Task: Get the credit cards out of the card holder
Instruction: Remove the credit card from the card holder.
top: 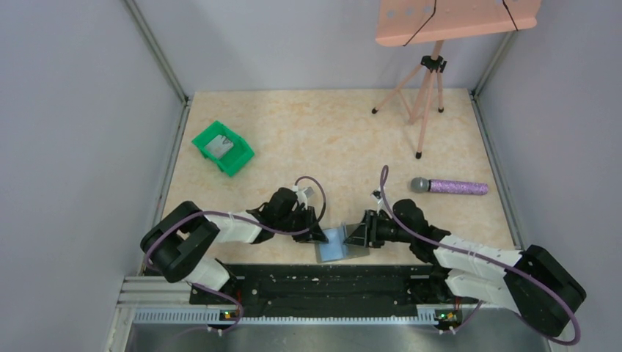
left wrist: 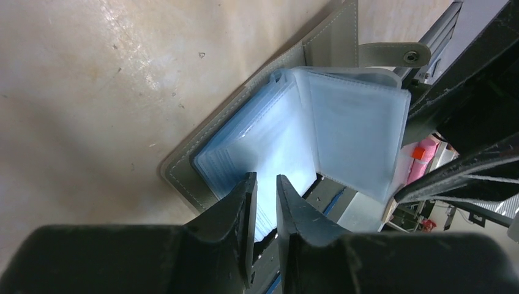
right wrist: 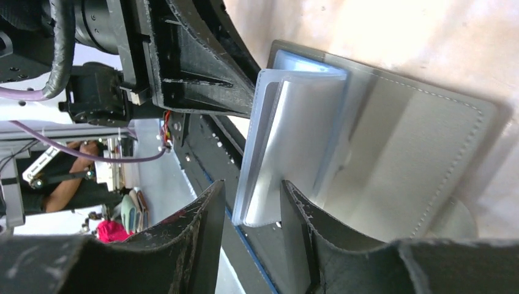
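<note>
At the front edge of the table point(top: 308, 139), a raised sleeve point(right wrist: 287, 141) of the open card holder point(top: 339, 248) is being straddled by the right gripper point(right wrist: 252, 196), jaws apart. Whether anything is being clamped by the left gripper point(left wrist: 264, 184) cannot be told. Plastic alone may be pulled, dragging the holder.

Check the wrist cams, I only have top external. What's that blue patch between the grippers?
Observer: The inside of the small grey folding card holder. It lies open, with its translucent blue plastic sleeves fanned up.
Operator: Right gripper?
Observer: Right gripper has its jaws apart, straddling one raised bunch of sleeves.
Operator: Left?
Observer: Left gripper has its fingers a narrow gap apart at the sleeves' near edge. I cannot tell whether they pinch anything.
</note>
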### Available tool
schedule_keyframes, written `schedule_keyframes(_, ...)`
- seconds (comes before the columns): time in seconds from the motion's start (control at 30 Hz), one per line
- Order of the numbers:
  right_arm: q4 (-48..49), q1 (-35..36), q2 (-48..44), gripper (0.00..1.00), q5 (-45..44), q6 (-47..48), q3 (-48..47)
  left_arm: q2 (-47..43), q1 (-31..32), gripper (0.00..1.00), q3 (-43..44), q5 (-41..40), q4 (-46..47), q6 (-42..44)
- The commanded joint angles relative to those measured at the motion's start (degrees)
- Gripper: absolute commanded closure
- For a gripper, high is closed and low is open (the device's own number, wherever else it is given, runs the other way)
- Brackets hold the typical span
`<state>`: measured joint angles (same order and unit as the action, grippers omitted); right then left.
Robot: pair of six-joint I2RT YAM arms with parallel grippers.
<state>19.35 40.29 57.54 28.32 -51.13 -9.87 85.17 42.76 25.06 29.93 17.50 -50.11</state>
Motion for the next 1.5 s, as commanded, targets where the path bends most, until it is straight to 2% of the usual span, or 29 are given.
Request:
schedule_keyframes(0.0,4.22,2.11,3.95,0.62,-1.02,0.71,-4.19,-2.29,0.30,0.75,-0.26,-2.02,-2.25,-0.42)
schedule_keyframes(0.1,3.39,3.67,6.06,0.64,-2.51,1.33,-5.01,-4.82,0.30,0.74,-0.27,-3.50,-4.12,-0.99)
schedule_keyframes(0.23,2.60,4.97,6.62,0.74,-5.80,1.42,-4.83,-7.62,0.30,0.72,-0.36,-4.27,-6.12,-0.96)
schedule_keyframes(0.3,2.73,5.42,6.73,0.75,-7.17,1.38,-4.69,-8.01,0.30,0.71,-0.51,-4.12,-6.21,-1.11)
schedule_keyframes(0.4,0.42,5.98,6.94,0.76,-9.84,1.95,-5.45,-7.70,0.30,0.70,-0.30,-3.74,-6.18,-1.18)
schedule_keyframes(0.5,-5.94,6.11,6.17,0.73,-14.21,3.33,-6.79,-7.37,0.30,0.70,0.05,-4.06,-6.25,-1.05)
schedule_keyframes(0.57,-9.75,6.14,4.81,0.71,-17.19,3.75,-6.97,-7.25,0.30,0.70,0.16,-4.17,-6.35,-1.14)
schedule_keyframes(0.8,-16.27,6.14,-1.63,0.70,-22.19,3.64,-7.09,-9.47,0.39,0.70,0.87,-6.60,-9.39,-0.26)
schedule_keyframes(0.9,-16.07,6.19,-2.72,0.69,-21.57,3.20,-7.91,-9.50,0.39,0.70,1.88,-7.48,-11.20,0.51)
schedule_keyframes(1.03,-17.44,6.15,-4.01,0.59,-21.05,2.46,-10.07,-9.16,0.48,0.70,1.80,-7.31,-10.37,0.09)
schedule_keyframes(1.27,-19.18,6.12,-9.64,0.61,-20.96,4.12,-12.93,-10.16,0.65,0.70,1.85,-8.18,-11.75,-0.10)
schedule_keyframes(1.47,-16.55,6.16,-6.81,0.63,-13.23,6.97,-14.30,-16.97,0.83,0.70,3.53,-12.00,-17.22,1.13)
